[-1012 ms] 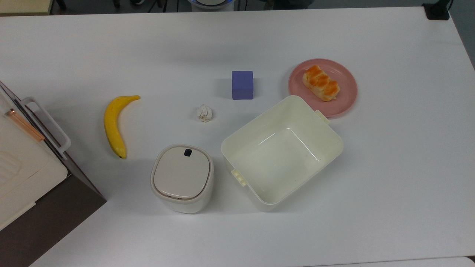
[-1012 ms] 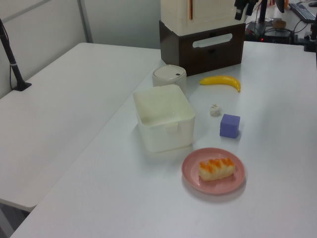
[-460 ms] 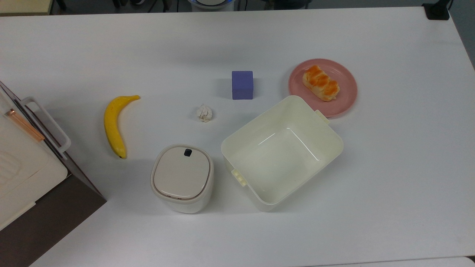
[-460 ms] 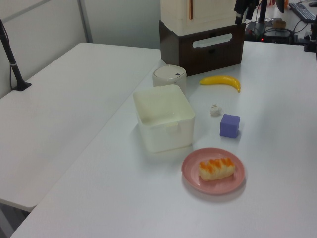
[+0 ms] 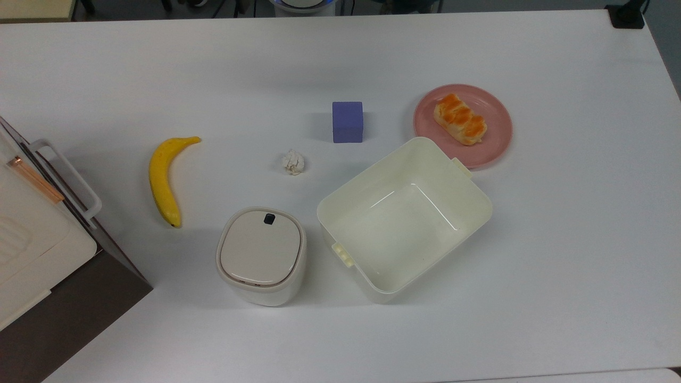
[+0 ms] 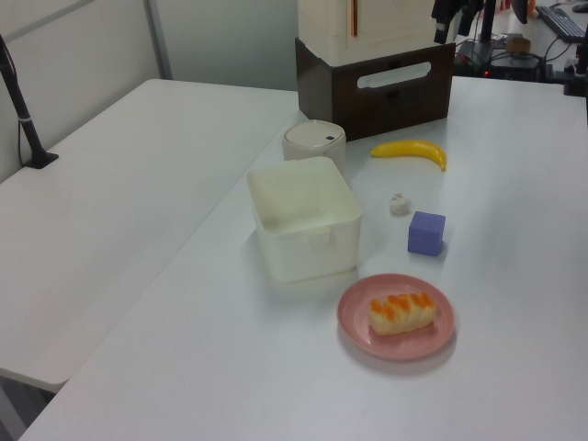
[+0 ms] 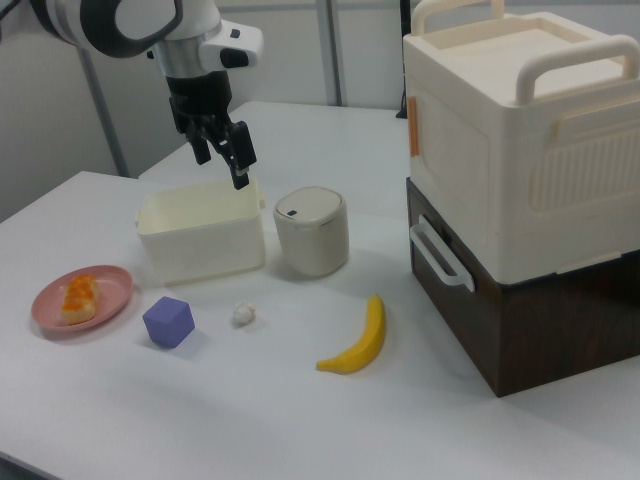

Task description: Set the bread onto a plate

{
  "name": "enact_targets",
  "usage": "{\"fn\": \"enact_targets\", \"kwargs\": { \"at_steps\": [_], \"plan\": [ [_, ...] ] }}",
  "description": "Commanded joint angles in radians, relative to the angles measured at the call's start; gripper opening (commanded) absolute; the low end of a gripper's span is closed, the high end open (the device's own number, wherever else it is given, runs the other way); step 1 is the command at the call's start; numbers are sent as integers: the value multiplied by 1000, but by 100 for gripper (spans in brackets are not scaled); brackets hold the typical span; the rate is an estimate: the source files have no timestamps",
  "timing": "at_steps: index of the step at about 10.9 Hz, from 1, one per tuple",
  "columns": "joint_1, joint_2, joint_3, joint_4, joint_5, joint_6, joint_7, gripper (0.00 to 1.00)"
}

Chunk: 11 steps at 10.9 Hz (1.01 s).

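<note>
The bread (image 5: pixel 459 119), a braided bun with orange-brown patches, lies on the pink plate (image 5: pixel 495 139) at the top view's right. The left view has the bread (image 6: pixel 401 312) on the plate (image 6: pixel 354 319) near the front, and the right view has the bread (image 7: pixel 80 297) on the plate (image 7: pixel 112 288) at its left. My gripper (image 7: pixel 220 168) hangs open and empty in the air away from the cream tub (image 7: pixel 200 245), well to the right of the plate in the right view.
A purple cube (image 5: pixel 348 121), a crumpled paper ball (image 5: pixel 293 161) and a banana (image 5: pixel 162 181) lie left of the plate. The cream tub (image 5: pixel 404 223) and a lidded white bin (image 5: pixel 262 255) stand nearer the front. Stacked boxes (image 5: pixel 32 250) fill the top view's left edge.
The bread and plate have stayed put. In the left view the dark gripper at the top edge has barely moved.
</note>
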Motion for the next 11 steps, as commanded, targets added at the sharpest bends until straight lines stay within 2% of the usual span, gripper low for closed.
{"fn": "enact_targets", "kwargs": {
  "at_steps": [1,11],
  "plan": [
    [14,-16,-8,2,20,-27,30,100],
    [71,-17,-14,2,11,-25,41,100]
  ]
}}
